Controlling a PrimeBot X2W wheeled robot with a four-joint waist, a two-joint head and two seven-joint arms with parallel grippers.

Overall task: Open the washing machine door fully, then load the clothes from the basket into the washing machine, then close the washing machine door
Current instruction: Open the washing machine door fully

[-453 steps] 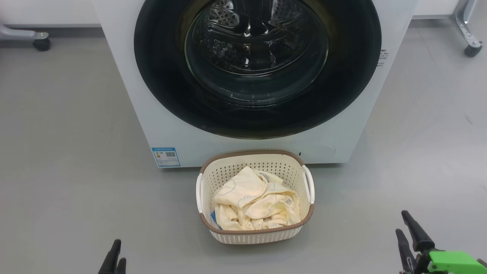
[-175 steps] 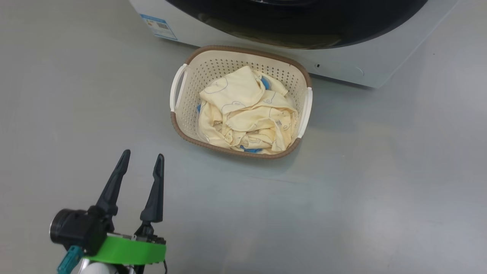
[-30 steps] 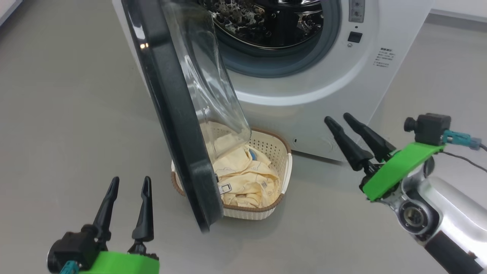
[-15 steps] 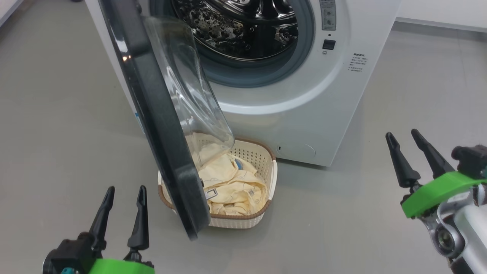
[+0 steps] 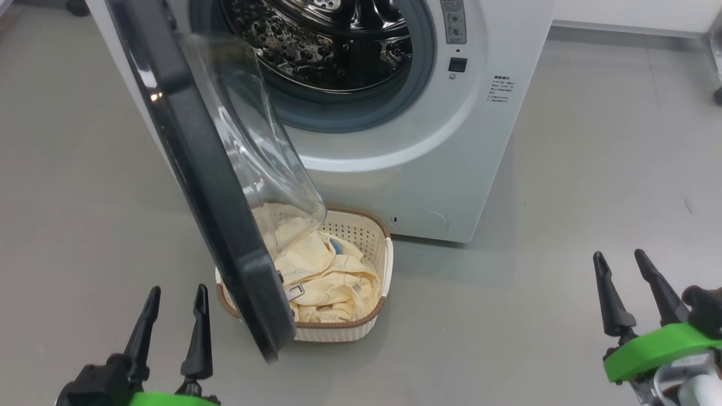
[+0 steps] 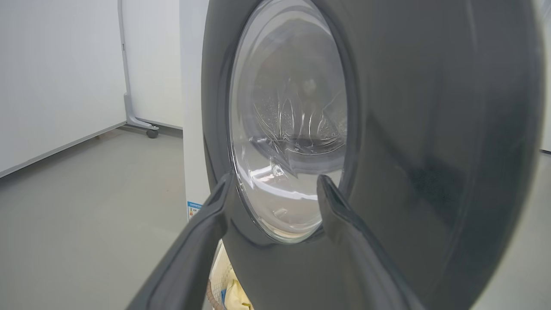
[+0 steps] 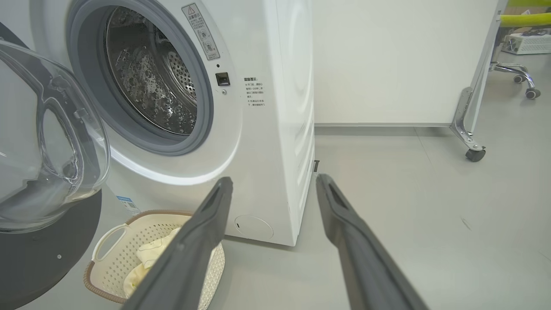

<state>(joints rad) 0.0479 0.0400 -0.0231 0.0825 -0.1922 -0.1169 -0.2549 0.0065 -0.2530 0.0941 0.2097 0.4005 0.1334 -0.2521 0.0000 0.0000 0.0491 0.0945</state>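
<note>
Presently, listed by clock face on the head view:

1. Big white front-loading washing machine point(image 5: 406, 169): 12 o'clock, standing on the grey floor point(image 5: 536, 293). Its steel perforated drum point(image 5: 316, 34) is uncovered and ringed by a grey rubber gasket point(image 5: 361, 115).

2. Large round door point(image 5: 197, 186), a wide glossy black ring around a bulging clear glass porthole point(image 5: 254, 135): hinged at the machine's 9 o'clock side and swung out from the front. It is seen nearly edge-on, running from 11 o'clock down to 7 o'clock. The porthole bulges toward 3 o'clock. The lower edge of the door hangs over the basket's 9 o'clock end.

3. Small rectangular cream plastic basket point(image 5: 361, 330) with perforated sides and a brown woven-look rim: 6 o'clock, on the floor just in front of the machine.

4. Soft pale yellow clothes point(image 5: 321, 276) with thin blue line drawings: heaped inside the basket, partly seen through the porthole glass.

5. Left tool point(image 5: 178, 289), two long dark fingers on a green mount: 7 o'clock, released, fingers spread and grasping nothing. It is near the door's outer face but apart from it. In the left wrist view the fingers point at the porthole.

6. Right tool point(image 5: 617, 255), same build: 4 o'clock, released and empty, above the floor and well apart from the basket.
</note>
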